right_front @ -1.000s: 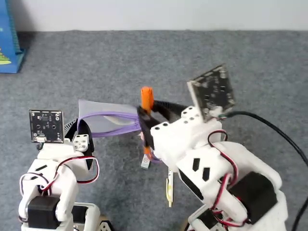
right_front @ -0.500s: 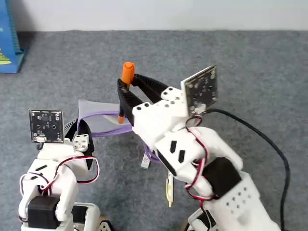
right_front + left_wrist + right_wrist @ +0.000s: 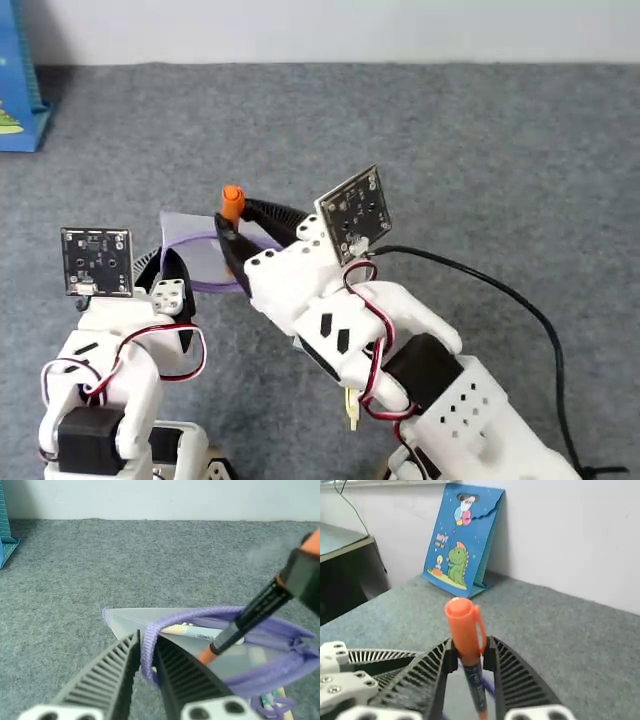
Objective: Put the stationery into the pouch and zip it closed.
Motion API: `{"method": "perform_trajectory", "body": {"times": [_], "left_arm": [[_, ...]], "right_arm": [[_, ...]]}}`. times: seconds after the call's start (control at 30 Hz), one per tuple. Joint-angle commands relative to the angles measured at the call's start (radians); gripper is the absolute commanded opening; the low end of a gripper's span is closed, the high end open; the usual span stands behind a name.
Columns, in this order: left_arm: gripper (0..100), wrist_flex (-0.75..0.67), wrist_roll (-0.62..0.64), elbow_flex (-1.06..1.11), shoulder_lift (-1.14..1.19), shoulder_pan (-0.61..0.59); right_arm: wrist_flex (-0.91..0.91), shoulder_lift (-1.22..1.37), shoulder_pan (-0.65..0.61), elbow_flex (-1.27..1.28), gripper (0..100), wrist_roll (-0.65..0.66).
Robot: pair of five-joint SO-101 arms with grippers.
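Over the pouch's open mouth, the right gripper [image 3: 236, 232] is clenched on an orange-capped marker [image 3: 232, 200], cap uppermost and lower end dipped into the pouch [image 3: 195, 245]. At the pouch's end nearest its own arm, the left gripper [image 3: 145, 647] pinches the purple zip rim [image 3: 200, 615] and holds it raised. A white pen [image 3: 190, 628] lies within the pouch. Another pale pen [image 3: 352, 398] rests on the grey carpet [image 3: 500, 150] well apart from the pouch, beside the right arm's base.

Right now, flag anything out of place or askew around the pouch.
A cream pen-like item lies loose on the carpet, outside the pouch. The orange marker stands nearly upright in the right tool, tip at the pouch mouth.
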Motion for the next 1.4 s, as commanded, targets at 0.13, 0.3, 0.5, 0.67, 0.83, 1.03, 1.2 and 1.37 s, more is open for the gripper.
{"method": "perform_trajectory", "body": {"times": [0.13, 0.3, 0.5, 0.67, 0.83, 1.03, 1.2, 1.37], "left_arm": [[1, -0.003, 0.006, -0.005, 0.0, -0.002], [1, -0.003, 0.006, -0.005, 0.0, -0.002], [1, -0.002, 0.006, -0.004, 0.0, -0.002], [1, -0.003, 0.006, 0.007, -0.005, -0.002], [1, -0.005, 0.006, 0.005, -0.005, -0.002], [1, -0.005, 0.006, 0.005, -0.005, -0.002], [1, -0.008, 0.006, 0.007, -0.002, -0.002], [1, -0.008, 0.006, 0.007, 0.0, -0.002]], "right_arm": [[0.18, -0.142, -0.008, -0.003, 21.2, -0.009], [0.274, -0.292, -0.002, -0.005, 22.3, -0.003], [0.481, -0.328, 0.148, -0.005, 22.3, -0.009], [0.68, -0.179, 0.363, -0.003, 22.3, -0.011], [0.734, 0.088, 0.47, 0.002, 22.3, -0.029], [0.619, 0.395, 0.475, 0.0, 22.3, -0.112], [0.493, 0.573, 0.475, -0.005, 22.3, -0.132], [0.45, 0.656, 0.437, -0.005, 22.3, -0.133]]}}
